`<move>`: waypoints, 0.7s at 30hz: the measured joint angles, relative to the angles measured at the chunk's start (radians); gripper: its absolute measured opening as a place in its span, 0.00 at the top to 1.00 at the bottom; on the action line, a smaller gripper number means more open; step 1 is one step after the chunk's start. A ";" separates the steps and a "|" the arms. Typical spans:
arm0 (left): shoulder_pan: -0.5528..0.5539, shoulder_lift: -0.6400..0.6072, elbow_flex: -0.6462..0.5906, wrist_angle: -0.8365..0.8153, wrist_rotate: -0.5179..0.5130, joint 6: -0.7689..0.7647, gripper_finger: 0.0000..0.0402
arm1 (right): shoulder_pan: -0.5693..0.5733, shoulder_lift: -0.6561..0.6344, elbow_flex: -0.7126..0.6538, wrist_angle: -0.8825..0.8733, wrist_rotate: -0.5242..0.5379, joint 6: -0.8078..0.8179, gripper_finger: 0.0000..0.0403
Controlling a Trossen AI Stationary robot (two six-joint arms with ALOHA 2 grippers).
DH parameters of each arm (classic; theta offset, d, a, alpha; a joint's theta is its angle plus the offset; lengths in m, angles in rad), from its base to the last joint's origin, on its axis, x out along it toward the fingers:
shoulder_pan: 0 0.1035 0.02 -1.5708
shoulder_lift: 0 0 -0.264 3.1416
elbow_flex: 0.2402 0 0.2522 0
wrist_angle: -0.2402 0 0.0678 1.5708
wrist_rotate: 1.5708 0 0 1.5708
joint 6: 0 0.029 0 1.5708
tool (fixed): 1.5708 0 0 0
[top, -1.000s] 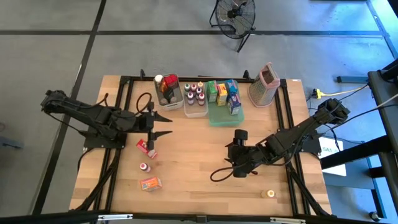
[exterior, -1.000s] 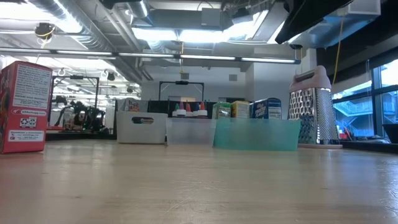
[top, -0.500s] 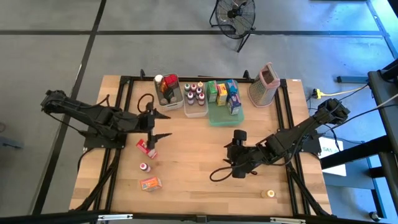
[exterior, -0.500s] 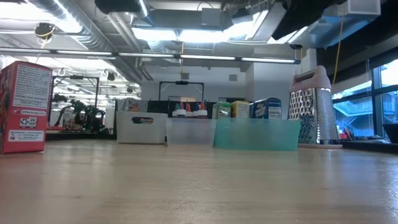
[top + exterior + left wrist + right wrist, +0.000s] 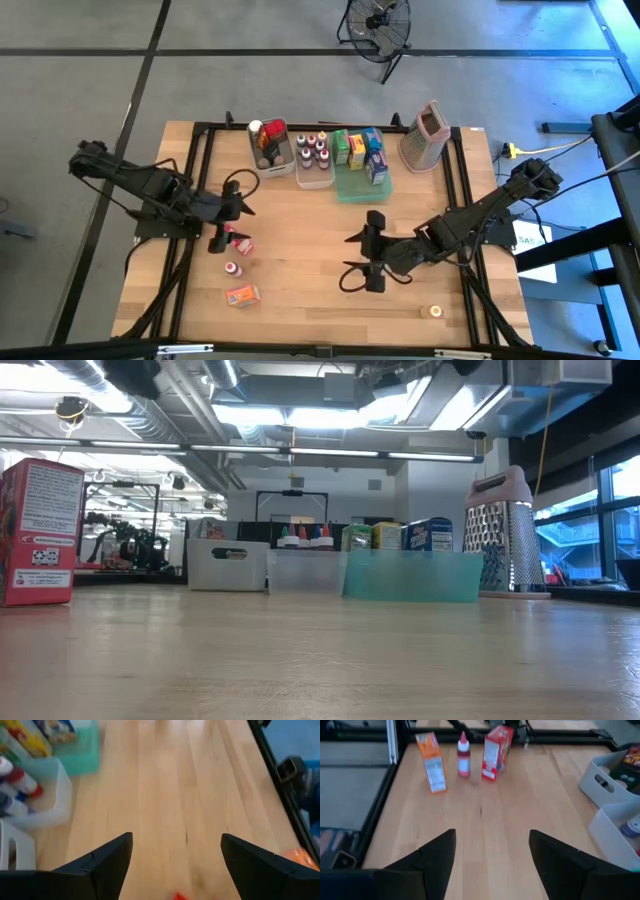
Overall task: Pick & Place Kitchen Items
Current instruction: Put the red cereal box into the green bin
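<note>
Hovering well above the left part of the table [image 5: 300, 250], the left jaws [image 5: 228, 224] are spread wide and hold nothing; in the left wrist view both dark fingers [image 5: 102, 862] stand well apart with bare wood between them. Just beside these jaws, toward the front edge, lies the red box [image 5: 238, 239], and a sliver of red [image 5: 178, 896] shows between the fingers in the left wrist view. Farther from the jaws in the same direction stand the small red-capped bottle [image 5: 232, 269] and then the orange box [image 5: 242, 295].

The right jaws [image 5: 357, 260] sit near the middle of the table, also released and empty, fingers [image 5: 432, 857] parted. Ahead of them, well apart, the right wrist view shows the orange box [image 5: 432, 762], the bottle [image 5: 463, 760] and the red box [image 5: 496, 752] in a row.

Behind both jaws, at the table's far edge, are the grey bin [image 5: 271, 147] with a red packet, the clear bin [image 5: 314, 160] of little bottles, and the green tray [image 5: 361, 185] with small boxes; the metal grater [image 5: 425, 136] stands beside the tray. A small round jar [image 5: 434, 311] rests alone by the front edge, past the right jaws.
</note>
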 joint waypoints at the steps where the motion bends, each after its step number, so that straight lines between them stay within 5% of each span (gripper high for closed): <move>1: -0.011 0.000 0.007 -0.027 0.000 -0.013 0.26 | -0.003 0.000 0.000 0.013 0.000 0.000 0.37; 11: -0.125 0.005 0.010 -0.259 0.040 -0.204 0.27 | -0.065 0.000 0.000 0.129 0.000 0.004 0.37; 21: -0.168 0.037 0.010 -0.392 0.040 -0.206 0.27 | -0.097 0.020 0.000 0.171 0.000 0.063 0.37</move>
